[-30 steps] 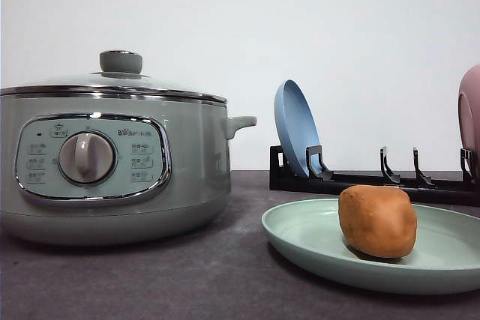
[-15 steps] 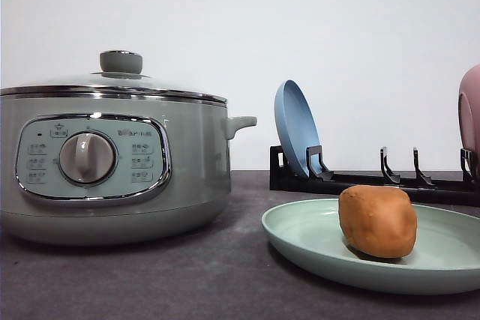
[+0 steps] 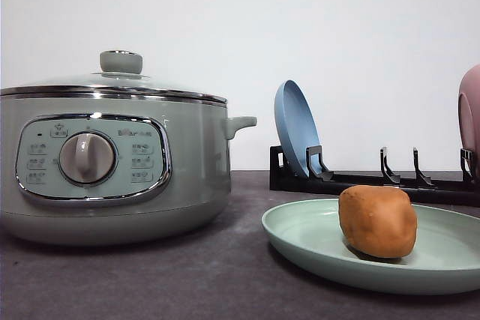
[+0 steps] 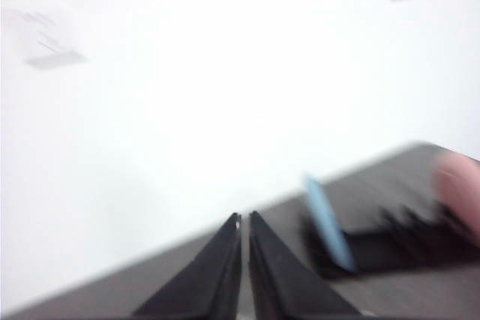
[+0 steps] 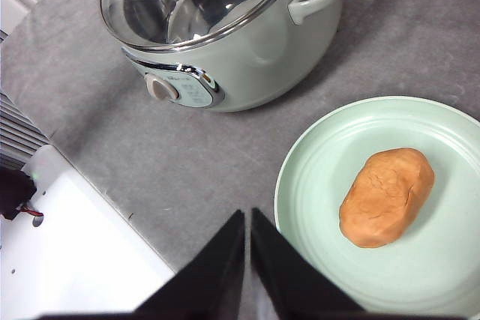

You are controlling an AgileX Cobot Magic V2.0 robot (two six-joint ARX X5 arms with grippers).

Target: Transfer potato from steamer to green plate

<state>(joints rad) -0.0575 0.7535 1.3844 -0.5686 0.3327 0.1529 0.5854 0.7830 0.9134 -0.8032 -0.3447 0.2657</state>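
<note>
Nothing is moving in the front view across the last second: potato (image 3: 377, 221), green plate (image 3: 300, 236) and steamer (image 3: 112, 162) are all sitting exactly where they were. You're looking at a settled scene, not a transfer in progress.

The potato is resting on the green plate, near the plate's middle as the front view shows it, touching the plate's floor and clear of the rim. The steamer is standing well apart on the tabletop (image 3: 210, 275) with its glass lid (image 3: 112, 80) on; through the lid in the right wrist view the pot is reading as bare metal inside (glare is hiding part of it).

Right tool (image 5: 246, 219) is hanging high above the tabletop near the plate's edge, fingers pressed together with nothing between them. Left tool (image 4: 244, 221) is likewise closed on nothing, pointing toward the wall and the dish rack (image 4: 375, 249) with the blue plate (image 4: 326, 219) in it; that view is blurring, so don't trust fine detail there.

What that means: I'm judging the transfer as done. Neither tool is touching the potato, and no further grasp looks needed.
</note>
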